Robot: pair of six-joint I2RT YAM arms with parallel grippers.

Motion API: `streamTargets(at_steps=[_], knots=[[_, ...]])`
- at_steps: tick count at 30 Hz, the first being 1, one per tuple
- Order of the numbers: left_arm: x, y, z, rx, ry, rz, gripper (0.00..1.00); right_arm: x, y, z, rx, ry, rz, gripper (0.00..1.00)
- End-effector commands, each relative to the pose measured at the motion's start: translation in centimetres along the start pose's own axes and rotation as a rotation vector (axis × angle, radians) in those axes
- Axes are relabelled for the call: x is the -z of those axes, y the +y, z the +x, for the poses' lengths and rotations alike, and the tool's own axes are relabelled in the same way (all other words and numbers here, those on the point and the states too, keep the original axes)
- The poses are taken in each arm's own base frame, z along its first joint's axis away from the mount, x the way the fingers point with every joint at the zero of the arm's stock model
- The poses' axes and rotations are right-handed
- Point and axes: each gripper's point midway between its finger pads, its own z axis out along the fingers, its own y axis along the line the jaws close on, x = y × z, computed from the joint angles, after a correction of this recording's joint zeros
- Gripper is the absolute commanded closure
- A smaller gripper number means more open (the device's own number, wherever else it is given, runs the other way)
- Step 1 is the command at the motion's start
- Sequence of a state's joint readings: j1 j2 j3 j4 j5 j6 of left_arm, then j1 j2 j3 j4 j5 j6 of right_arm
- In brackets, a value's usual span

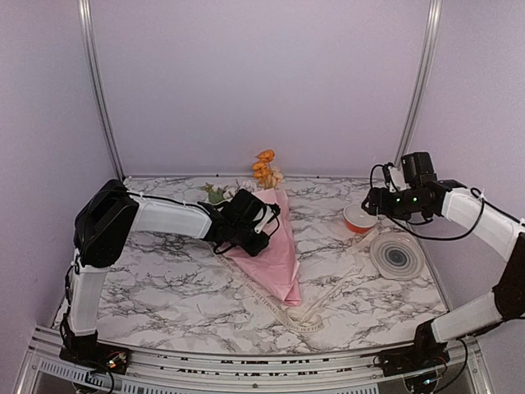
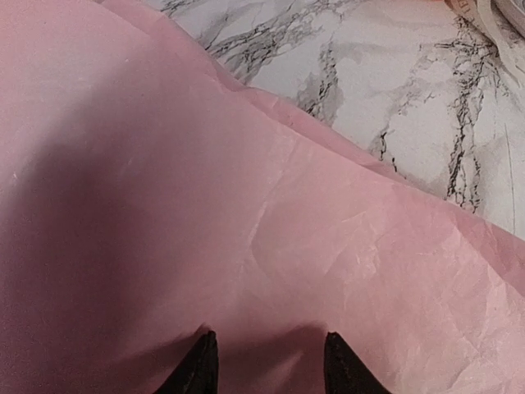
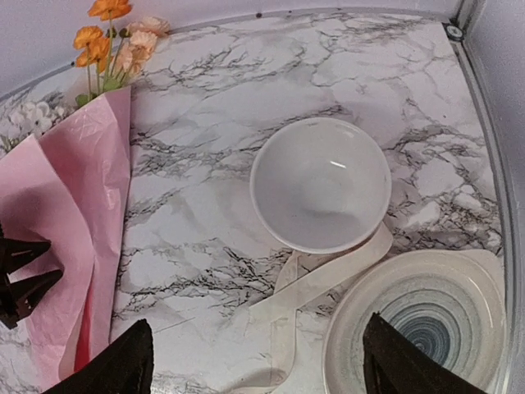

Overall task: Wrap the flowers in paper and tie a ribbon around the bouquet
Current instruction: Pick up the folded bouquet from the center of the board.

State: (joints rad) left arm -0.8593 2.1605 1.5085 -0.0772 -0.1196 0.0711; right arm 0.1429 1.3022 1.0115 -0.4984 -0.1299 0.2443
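The bouquet lies on the marble table as a pink paper [image 1: 275,250] cone, narrow end toward me. Orange and pale flowers [image 1: 264,168] stick out of its far end. My left gripper [image 1: 256,232] hovers low over the paper [image 2: 246,205], open, with nothing between its dark fingertips [image 2: 201,365]. The cream ribbon [image 1: 305,322] lies loose on the table near the cone's tip and runs right toward the bowl. My right gripper [image 1: 371,201] is above the ribbon [image 3: 316,287], wide open and empty. The right wrist view also shows the paper [image 3: 74,222] and flowers [image 3: 107,41].
A white bowl with an orange outside [image 1: 358,218] stands at the right, with the ribbon passing under its near edge [image 3: 320,185]. A grey ringed plate [image 1: 396,254] lies just nearer than it [image 3: 418,320]. Walls close the back and both sides.
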Motion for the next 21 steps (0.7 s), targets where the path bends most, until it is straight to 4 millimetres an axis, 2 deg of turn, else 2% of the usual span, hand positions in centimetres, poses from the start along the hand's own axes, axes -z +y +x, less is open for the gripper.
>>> streamTargets(at_steps=[1, 2, 4, 5, 6, 7, 9, 11, 17, 21], knots=[[-1.5, -1.3, 3.1, -0.027, 0.11, 0.064, 0.56, 1.1, 1.4, -0.6, 0.145, 0.041, 0.155, 0.13], [-1.6, -1.5, 3.0, -0.024, 0.108, 0.073, 0.56, 0.8, 3.2, -0.6, 0.175, 0.042, 0.093, 0.12], [-1.7, -1.6, 3.1, -0.024, 0.11, 0.078, 0.56, -0.3, 8.2, 0.4, 0.206, 0.069, -0.149, 0.1], [-1.8, -1.6, 3.2, -0.023, 0.112, 0.078, 0.55, -0.6, 11.9, 1.6, 0.191, 0.1, -0.367, 0.1], [-1.8, -1.6, 3.3, -0.025, 0.114, 0.078, 0.55, -1.1, 14.3, 3.2, 0.164, 0.152, -0.513, 0.11], [-1.9, -1.7, 3.5, -0.026, 0.119, 0.083, 0.55, -1.9, 15.7, 5.4, 0.133, 0.226, -0.596, 0.12], [-2.0, -1.9, 3.8, -0.021, 0.125, 0.092, 0.55, -4.5, 16.8, 9.3, 0.076, 0.361, -0.642, 0.13], [-2.0, -2.0, 4.0, -0.015, 0.129, 0.098, 0.55, -5.9, 17.7, 11.7, 0.028, 0.439, -0.693, 0.14], [-2.2, -1.9, 4.3, -0.017, 0.136, 0.095, 0.55, -8.5, 20.3, 15.1, -0.033, 0.577, -0.793, 0.16], [-2.3, -1.9, 4.6, -0.015, 0.141, 0.09, 0.55, -10.1, 20.2, 17.3, -0.065, 0.659, -0.76, 0.21]])
